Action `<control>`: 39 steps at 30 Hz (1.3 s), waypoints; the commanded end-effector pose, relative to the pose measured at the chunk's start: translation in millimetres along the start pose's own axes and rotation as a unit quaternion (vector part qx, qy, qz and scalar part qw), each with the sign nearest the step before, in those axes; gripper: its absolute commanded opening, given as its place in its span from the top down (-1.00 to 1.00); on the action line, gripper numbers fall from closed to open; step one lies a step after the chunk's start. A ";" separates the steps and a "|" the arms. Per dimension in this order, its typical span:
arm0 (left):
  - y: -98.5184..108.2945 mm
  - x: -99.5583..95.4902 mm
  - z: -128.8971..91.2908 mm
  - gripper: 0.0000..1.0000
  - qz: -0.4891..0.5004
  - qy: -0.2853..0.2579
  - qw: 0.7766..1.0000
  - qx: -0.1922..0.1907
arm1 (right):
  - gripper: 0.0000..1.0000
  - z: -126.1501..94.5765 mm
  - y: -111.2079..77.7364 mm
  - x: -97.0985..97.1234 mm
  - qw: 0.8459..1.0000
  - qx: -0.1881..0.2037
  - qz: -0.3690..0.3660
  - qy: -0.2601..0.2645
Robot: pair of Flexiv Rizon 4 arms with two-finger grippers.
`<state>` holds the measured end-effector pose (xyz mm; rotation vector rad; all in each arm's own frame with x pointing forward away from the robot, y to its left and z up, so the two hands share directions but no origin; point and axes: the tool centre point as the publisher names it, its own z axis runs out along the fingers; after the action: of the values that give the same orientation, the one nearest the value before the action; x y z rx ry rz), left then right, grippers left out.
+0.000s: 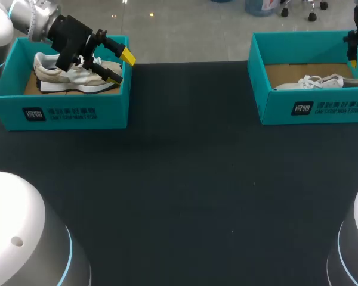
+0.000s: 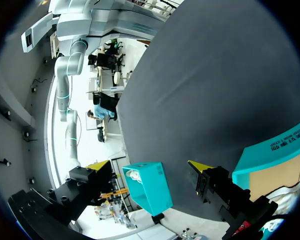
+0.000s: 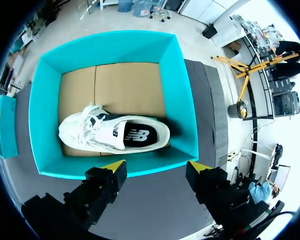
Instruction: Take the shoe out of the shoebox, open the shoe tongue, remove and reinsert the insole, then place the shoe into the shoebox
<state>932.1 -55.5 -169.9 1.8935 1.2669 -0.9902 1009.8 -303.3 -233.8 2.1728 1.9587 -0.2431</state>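
While the left claw (image 1: 120, 67) hangs over the left box (image 1: 65, 110), the beige shoe (image 1: 51, 74) lies inside that box on its sole, right under the claw. The head view shows the two fingers spread well apart, one yellow tip above the box's far right corner, the other finger low over the shoe's right end. Whether that lower finger touches the shoe cannot be told. The fingers are not closed on the shoe. From the left wrist, the left claw (image 2: 149, 167) points out across the dark table (image 2: 205, 90), its fingers wide apart. The left box (image 2: 275, 152) shows only as a teal wall beside one finger, with brown cardboard and a pale bit of shoe behind it. Far off across the table, the right box (image 2: 145, 187) appears between the two yellow tips.

On the table's (image 1: 185, 179) other side stands the right box (image 1: 310, 107), holding the white shoe (image 1: 319, 82). Only a small dark part of the right claw (image 1: 352, 56) shows at the edge of the head view, above the box's far right corner. From the right wrist, the right claw (image 3: 156, 166) hovers above the right box (image 3: 175, 85), fingers wide apart and touching neither box nor shoe. The white shoe (image 3: 110, 132) lies ahead of the claw on the cardboard floor, close along the teal wall nearest the fingers, its opening turned up to show a dark insole.
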 end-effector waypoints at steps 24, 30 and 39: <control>0.7 0.1 -17.6 -1.00 -0.004 0.054 0.998 -0.015 | -1.00 -45.3 -36.3 18.7 0.995 -0.069 -0.050 0.058; 5.2 16.9 -41.9 -1.00 -0.019 0.102 0.994 -0.024 | -1.00 -45.3 -36.3 18.7 0.995 -0.069 -0.050 0.058; 12.5 54.0 -81.1 -1.00 -0.032 0.215 0.975 -0.047 | -1.00 -45.3 -36.3 18.7 0.995 -0.069 -0.050 0.058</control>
<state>975.3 24.7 -180.1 2.0315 1.5523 -0.6254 976.6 -270.1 -196.2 2.0479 2.0830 -0.0002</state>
